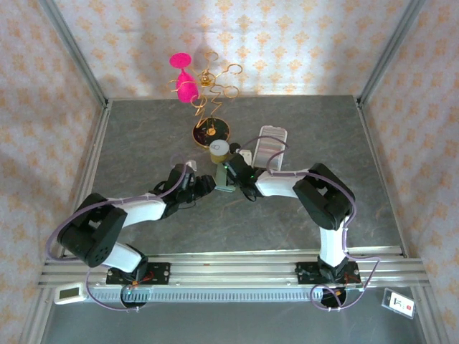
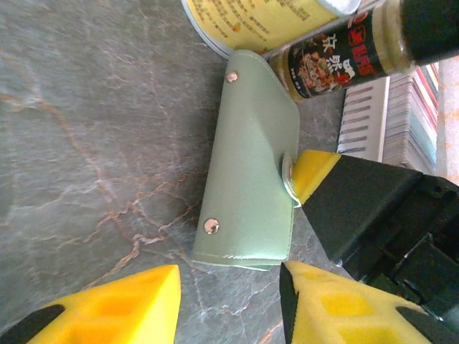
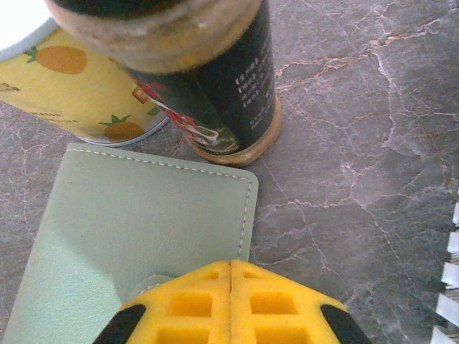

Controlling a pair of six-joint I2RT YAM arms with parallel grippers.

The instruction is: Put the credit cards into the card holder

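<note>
Right tool [image 3: 231, 271]: fingers pressed together, tips resting on the snap tab [image 3: 152, 284] at one long edge of the card holder [image 2: 247, 158]. Can't tell if the tab is actually pinched or just pressed. Left tool [image 2: 229, 304]: fingers spread, nothing between them; the card holder's short end lies just past the gap, not touching.

Counts:
- 2 tools, meeting from opposite sides over the card holder.
- 1 card holder, sage green, folded shut, flat on the tabletop [image 2: 86, 143], one corner just beside the base of the yellow can [image 2: 251, 18].
- 2 metal snaps [image 2: 210, 226] on its outer face.
- 1 yellow can, pineapple print, upright.
- 1 spice bottle [image 2: 344, 50], dark label, upright, just beside the can and near the card holder's corner.
- 1 clear ridged tray [image 2: 362, 115], past the spice bottle from the can.
- Credit cards [image 2: 412, 107]: one tightly packed row standing on edge in that tray, apart from the card holder. Too many thin edges to count.
</note>
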